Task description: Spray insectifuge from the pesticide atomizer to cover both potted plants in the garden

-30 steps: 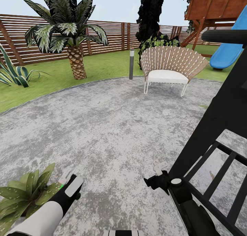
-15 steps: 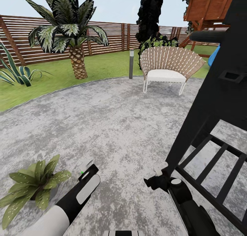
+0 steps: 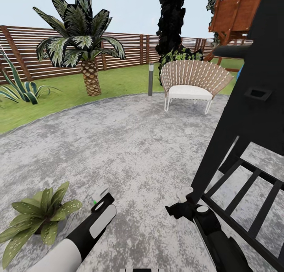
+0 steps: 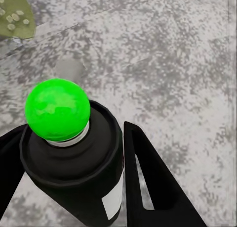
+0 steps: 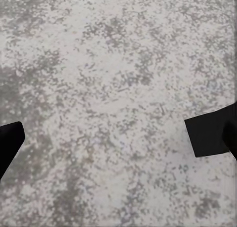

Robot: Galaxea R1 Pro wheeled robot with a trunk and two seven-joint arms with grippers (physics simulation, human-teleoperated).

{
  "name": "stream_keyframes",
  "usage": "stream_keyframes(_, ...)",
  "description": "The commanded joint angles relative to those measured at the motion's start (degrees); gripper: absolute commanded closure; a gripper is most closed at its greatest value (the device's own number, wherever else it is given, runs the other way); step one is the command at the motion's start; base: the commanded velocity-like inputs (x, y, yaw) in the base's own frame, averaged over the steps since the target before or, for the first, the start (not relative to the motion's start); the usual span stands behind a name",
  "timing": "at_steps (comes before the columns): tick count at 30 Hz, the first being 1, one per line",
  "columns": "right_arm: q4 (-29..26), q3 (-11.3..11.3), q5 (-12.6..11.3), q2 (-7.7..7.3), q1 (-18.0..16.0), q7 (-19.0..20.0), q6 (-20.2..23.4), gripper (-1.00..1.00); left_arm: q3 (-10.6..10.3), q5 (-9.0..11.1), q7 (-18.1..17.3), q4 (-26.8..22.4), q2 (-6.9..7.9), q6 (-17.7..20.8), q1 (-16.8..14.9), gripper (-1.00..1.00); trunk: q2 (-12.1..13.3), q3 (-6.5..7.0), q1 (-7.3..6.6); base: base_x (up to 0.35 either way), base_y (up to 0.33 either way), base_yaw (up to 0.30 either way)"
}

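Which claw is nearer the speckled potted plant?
Left. The left claw hangs just beside the potted plant; the right claw sits farther across the paving.

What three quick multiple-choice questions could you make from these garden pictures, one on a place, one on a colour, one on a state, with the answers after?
1. What does the potted plant stand on?
A. the lawn
B. the grey paving
C. the chair seat

2. What colour is the ball on top of the atomizer?
A. bright green
B. red
C. white

3. What state is the right claw in?
A. shut on a bottle
B. shut on a leaf
C. open

Answers: 1 B, the head view shows speckled grey paving all round its pot. 2 A, the left wrist view shows a bright green ball above the black body held in the left claw. 3 C, its fingertips sit far apart over bare paving.
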Motion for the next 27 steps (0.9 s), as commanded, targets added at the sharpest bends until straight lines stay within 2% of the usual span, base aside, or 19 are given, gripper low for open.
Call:
stream_keyframes(1, 0.0, 0.0, 0.0, -0.01, 0.0, 0.0, 0.0, -1.0, 0.0, 0.0, -1.2, 0.6, -0.12, 0.0, 0.0, 1.0, 0.0, 0.23, -0.02, 0.0, 0.0, 0.0)
stream_keyframes(4, 0.1, -0.1, 0.1, -0.03, 0.0, 0.0, 0.0, -1.0, 0.0, 0.0, -3.3, 2.4, -0.6, -0.1, 0.1, 1.0, 0.1, 0.89, -0.1, 0.0, 0.0, 0.0)
stream_keyframes(10, 0.5, 0.0, 0.1, 0.0, 0.0, 0.1, 0.0, -1.0, 0.1, 0.1, -3.9, 3.3, -0.74, -0.1, 0.3, 1.0, 0.1, 2.22, -0.25, 0.0, 0.0, 0.005)
stream_keyframes(15, 0.2, 0.0, 0.0, -0.03, 0.0, 0.0, 0.3, -1.0, 0.0, -0.1, -3.9, 2.1, -1.08, -0.1, 0.3, 1.0, 0.2, 3.33, -0.38, 0.0, 0.0, 0.234)
stream_keyframes(16, -0.2, 0.0, 0.2, -0.03, 0.0, -0.1, 0.2, -1.0, 0.1, 0.1, -0.4, -16.0, 0.26, 4.6, 5.7, 1.0, 0.2, 3.55, -0.41, 0.0, 0.0, 0.175)
stream_keyframes(17, -0.2, -0.1, 0.3, -0.03, 0.0, -0.1, 0.2, -1.0, 0.1, 0.1, 1.7, -22.8, 1.57, 7.0, 7.9, 1.0, 0.2, 3.77, -0.44, 0.0, 0.0, 0.214)
stream_keyframes(18, -0.2, 0.0, 0.3, -0.03, 0.0, -0.1, 0.2, -1.0, 0.1, 0.2, 2.5, -27.2, 2.91, 8.0, 9.2, 1.0, 0.2, 4.0, -0.46, 0.0, 0.0, 0.239)
stream_keyframes(20, -0.2, 0.0, 0.3, -0.03, 0.0, -0.1, 0.2, -1.0, 0.2, 0.2, 3.2, -32.3, 4.87, 8.9, 10.7, 1.0, 0.3, 4.44, -0.51, 0.0, 0.0, 0.254)
stream_keyframes(22, -0.1, 0.0, 0.3, -0.03, 0.0, -0.1, 0.2, -1.0, 0.2, 0.2, 3.4, -35.5, 6.19, 10.0, 11.6, 1.0, 0.3, 4.88, -0.56, 0.0, 0.0, 0.264)
stream_keyframes(25, -0.1, 0.0, 0.4, -0.03, 0.0, -0.1, 0.2, -1.0, 0.1, 0.2, 3.4, -36.9, 6.57, 11.3, 11.9, 1.0, 0.3, 5.55, -0.64, 0.0, 0.0, 0.258)
stream_keyframes(27, -0.1, 0.0, 0.3, -0.03, 0.0, -2.3, 0.2, -1.0, -0.2, -0.1, 3.4, -37.4, 6.64, 12.0, 12.0, 1.0, 0.4, 5.99, -0.69, 0.0, 0.0, 0.189)
